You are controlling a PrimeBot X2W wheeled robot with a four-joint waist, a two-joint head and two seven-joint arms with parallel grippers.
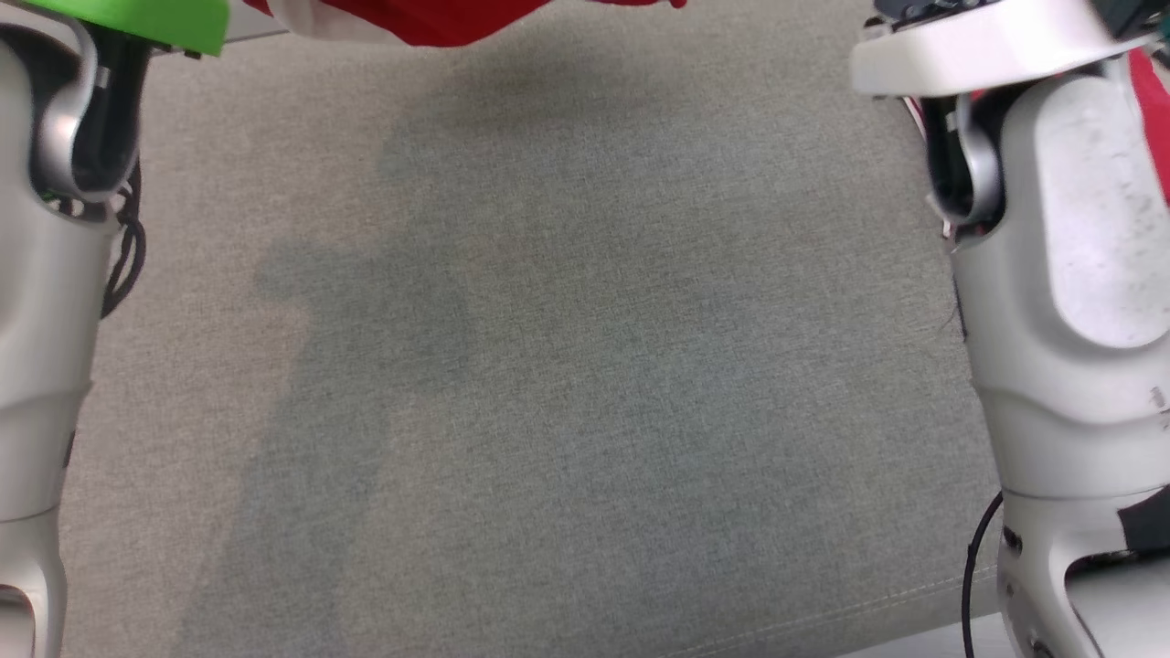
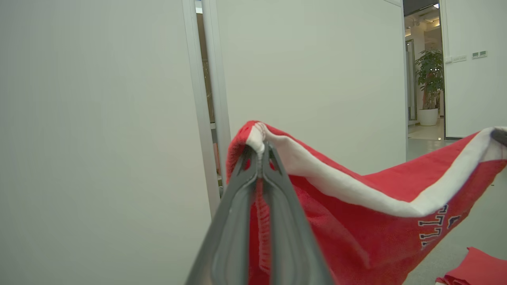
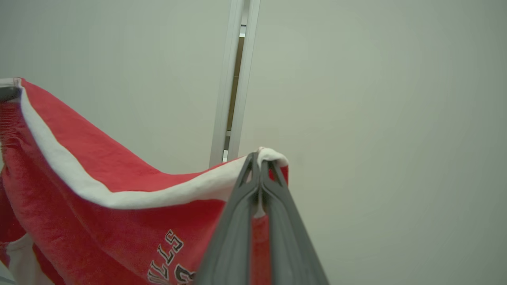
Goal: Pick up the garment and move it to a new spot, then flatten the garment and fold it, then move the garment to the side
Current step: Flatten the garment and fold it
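Head view: two pale forearms frame the scene, the left forearm (image 1: 37, 366) along the left edge and the right forearm (image 1: 1069, 320) along the right edge, with one grey fabric surface (image 1: 567, 384) lying bare between them under soft shadows; one red garment (image 1: 439, 23) shows as a strip at the top edge, above the far part of that surface, one green part (image 1: 137, 18) sits at the top left corner, and a black cable (image 1: 123, 265) loops beside the left forearm. Left wrist view: the left gripper (image 2: 261, 152) has its two dark fingers clenched together on a corner of the garment's white band (image 2: 348, 190); the cloth sags away to the right, where a dark tip at the frame's edge holds its other corner, and dark lettering (image 2: 433, 229) shows on the red; behind stand white wall panels (image 2: 99, 118), one potted plant (image 2: 429, 79) down a corridor, and one other red cloth (image 2: 475, 269) low at the right. Right wrist view: the right gripper (image 3: 261, 160) is likewise pinched tight on the opposite corner of the white band, the garment hanging to the left and hiding the lower left of the wall behind it
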